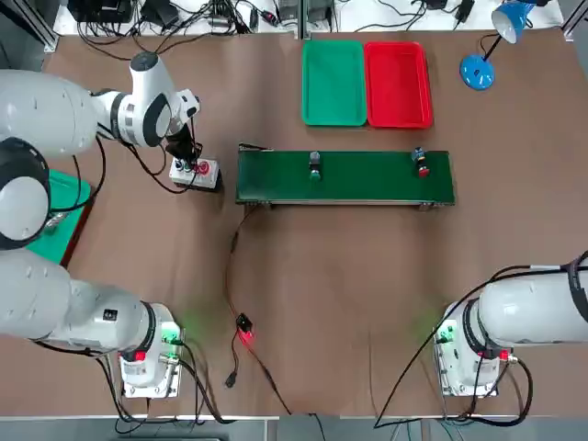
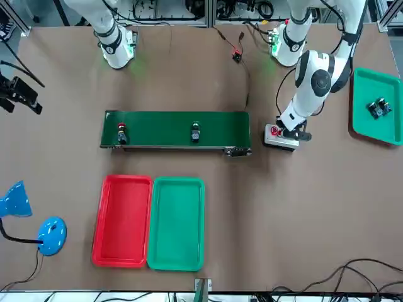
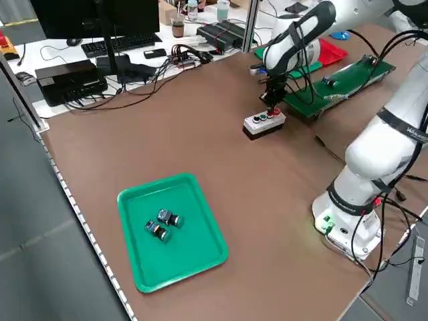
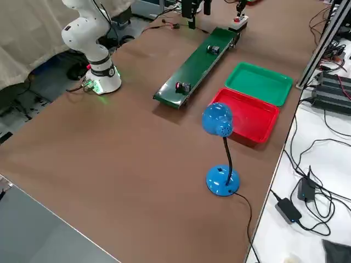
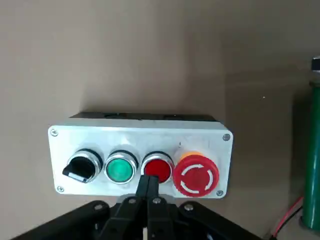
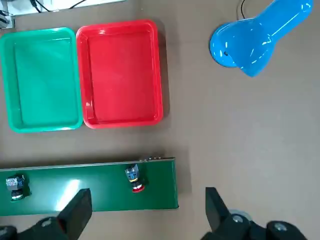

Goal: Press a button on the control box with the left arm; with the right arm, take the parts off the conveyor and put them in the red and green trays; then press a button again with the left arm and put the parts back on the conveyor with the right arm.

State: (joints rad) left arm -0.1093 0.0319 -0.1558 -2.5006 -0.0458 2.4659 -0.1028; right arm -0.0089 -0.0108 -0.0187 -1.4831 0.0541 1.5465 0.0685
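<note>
Looking down from overhead, the left gripper [image 1: 186, 158] hangs over the control box [image 1: 195, 173] beside the conveyor [image 1: 344, 176], which carries two parts [image 1: 314, 165]. From the front, the red tray [image 2: 123, 219] and green tray [image 2: 177, 223] lie side by side. At the left wrist, pressed-together fingertips [image 5: 148, 186] touch the red button [image 5: 157, 168]. At the right wrist, the right gripper [image 6: 147, 212] stands spread above the conveyor's end.

Three trays sit on the table: two green [image 2: 176, 223] [image 2: 378, 110] and one red [image 2: 123, 220]. Two parts [image 1: 315, 165] [image 1: 421, 162] ride the conveyor [image 1: 344, 176] (two more lie in the far green tray). The control box [image 5: 140, 157] carries four controls.
</note>
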